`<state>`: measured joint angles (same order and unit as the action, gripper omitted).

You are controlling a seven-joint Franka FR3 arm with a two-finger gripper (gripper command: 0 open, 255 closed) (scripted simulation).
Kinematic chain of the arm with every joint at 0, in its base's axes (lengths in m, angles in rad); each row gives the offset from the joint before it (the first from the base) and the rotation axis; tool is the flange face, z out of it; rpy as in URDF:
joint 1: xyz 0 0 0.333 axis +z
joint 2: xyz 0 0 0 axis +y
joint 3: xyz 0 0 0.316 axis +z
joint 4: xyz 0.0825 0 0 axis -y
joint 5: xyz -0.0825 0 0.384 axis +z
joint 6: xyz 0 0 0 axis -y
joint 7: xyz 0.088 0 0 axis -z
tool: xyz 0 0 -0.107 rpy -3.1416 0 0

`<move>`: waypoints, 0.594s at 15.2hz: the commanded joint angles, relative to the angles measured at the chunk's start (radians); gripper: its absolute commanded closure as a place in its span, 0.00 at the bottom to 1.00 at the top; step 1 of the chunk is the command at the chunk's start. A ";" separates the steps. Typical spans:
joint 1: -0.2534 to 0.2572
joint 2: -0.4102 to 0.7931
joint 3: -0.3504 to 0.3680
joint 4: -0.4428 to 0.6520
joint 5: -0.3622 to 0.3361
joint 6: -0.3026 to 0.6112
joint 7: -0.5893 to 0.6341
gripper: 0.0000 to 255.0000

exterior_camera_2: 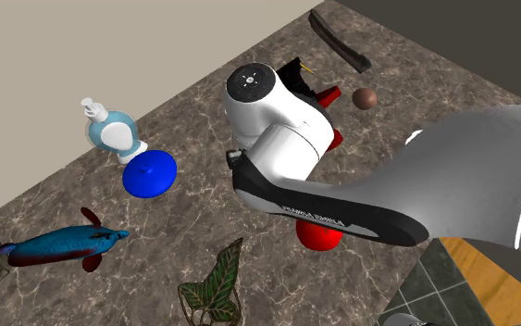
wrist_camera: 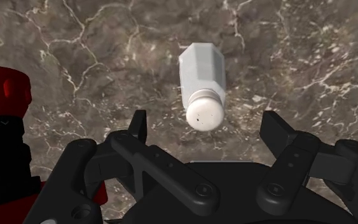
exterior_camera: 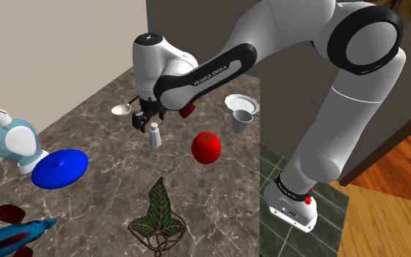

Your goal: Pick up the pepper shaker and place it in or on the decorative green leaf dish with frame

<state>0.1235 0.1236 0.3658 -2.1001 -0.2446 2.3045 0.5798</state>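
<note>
Dark veined marble counter, beige wall behind. The pepper shaker stands upright left of centre in the shoulder view, up-left of the red apple. The green leaf dish lies at lower centre, well apart from the shaker.

Handling, my read: small white shaker with a faceted body and rounded cap, so likely light and rigid. It looks smooth, so it could slip or tip if nudged off-axis. Best hold is on 2 opposite flat facets of the body, just under the cap. Avoid the cap itself, since a round surface gives poor contact.

The gripper hangs right above the shaker. In the wrist view the 2 fingers are spread wide and empty. The cap lines up between them with a clear gap on both sides and no contact.
</note>
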 commanded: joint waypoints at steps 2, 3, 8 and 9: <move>0.003 0.024 -0.003 -0.007 -0.018 0.028 0.016 0.00; 0.003 0.023 -0.003 -0.008 -0.018 0.028 0.016 0.00; 0.003 0.024 -0.003 -0.007 -0.018 0.028 0.016 0.00; 0.003 0.023 -0.003 -0.007 -0.018 0.028 0.016 0.00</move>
<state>0.1265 0.1471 0.3631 -2.1075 -0.2623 2.3323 0.5954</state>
